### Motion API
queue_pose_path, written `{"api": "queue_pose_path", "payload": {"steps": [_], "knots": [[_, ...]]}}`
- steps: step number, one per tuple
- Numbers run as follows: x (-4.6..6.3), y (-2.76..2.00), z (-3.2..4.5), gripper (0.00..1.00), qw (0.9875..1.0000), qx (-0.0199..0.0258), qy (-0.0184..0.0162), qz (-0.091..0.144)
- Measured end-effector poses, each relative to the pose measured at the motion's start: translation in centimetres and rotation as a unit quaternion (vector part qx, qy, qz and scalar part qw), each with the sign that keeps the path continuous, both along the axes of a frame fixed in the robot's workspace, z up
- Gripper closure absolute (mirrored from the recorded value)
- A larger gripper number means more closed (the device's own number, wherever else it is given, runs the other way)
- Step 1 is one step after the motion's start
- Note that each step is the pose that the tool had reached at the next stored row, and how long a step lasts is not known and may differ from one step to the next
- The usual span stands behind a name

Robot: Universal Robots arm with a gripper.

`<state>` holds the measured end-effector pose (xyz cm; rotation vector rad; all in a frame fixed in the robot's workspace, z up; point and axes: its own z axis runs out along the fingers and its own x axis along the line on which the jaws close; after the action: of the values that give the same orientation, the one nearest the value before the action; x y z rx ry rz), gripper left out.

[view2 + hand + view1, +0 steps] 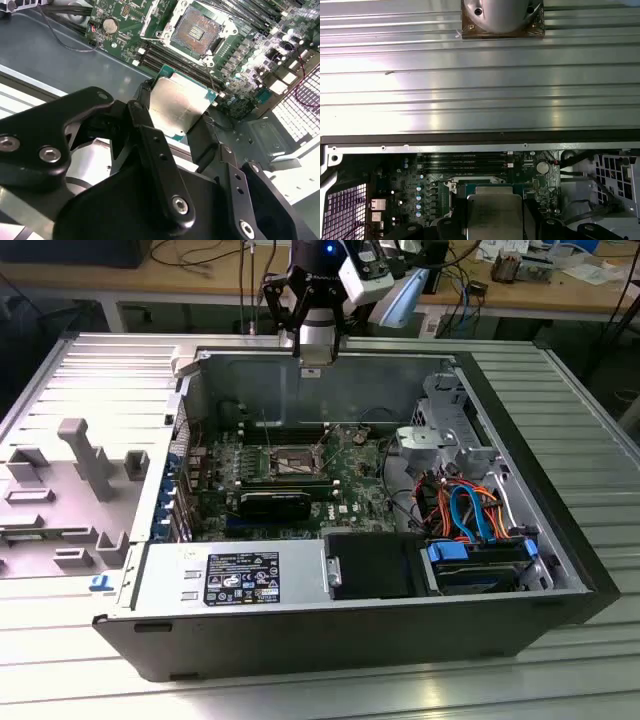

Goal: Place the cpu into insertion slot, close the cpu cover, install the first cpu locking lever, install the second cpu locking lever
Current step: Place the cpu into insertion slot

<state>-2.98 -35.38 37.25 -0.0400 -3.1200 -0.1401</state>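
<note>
Jaws clamped on two opposite edges of the cpu [175, 102], the gripper [176, 112] hangs high over a ribbed metal table [590, 400], above the far wall of an open computer case [400, 635] lying on its side. Inside the case, the green board [350, 485] faces up, with drives and coloured cables packed at the exterior view's right. The slot [197, 31] sits on the board toward the exterior view's left. Its dark centre is bare and its silver rim uncovered, so nothing is seated in it. The chip is carried flat, its dull metal top toward the wrist cameras, well above the board and on the far side of the slot rather than over it. A silver strip along one side of the slot looks like the cover [159, 17] swung up off the socket, though its window cannot be made out. A thin wire lever [213, 80] stands free beside the slot, not latched down, and the exterior view shows thin wires sticking up on either side of the socket. By this evidence the job is at its opening stage: the chip is picked up and in the air, while seating it, closing the cover and fastening both levers are not yet done.
</note>
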Motion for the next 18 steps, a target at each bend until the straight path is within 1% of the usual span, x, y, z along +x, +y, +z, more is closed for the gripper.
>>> {"api": "queue_pose_path", "payload": {"steps": [3,6,10,18], "knots": [[0.0,-0.04,0.01,0.46,1.0,-0.0001,0.0001,0.0],[0.0,-0.25,-0.01,0.46,1.0,-0.0001,0.0,0.0],[0.0,-0.28,-0.03,0.46,1.0,-0.0007,0.0,-0.005],[0.0,-0.41,-0.03,0.46,1.0,-0.0009,0.0,-0.005]]}}
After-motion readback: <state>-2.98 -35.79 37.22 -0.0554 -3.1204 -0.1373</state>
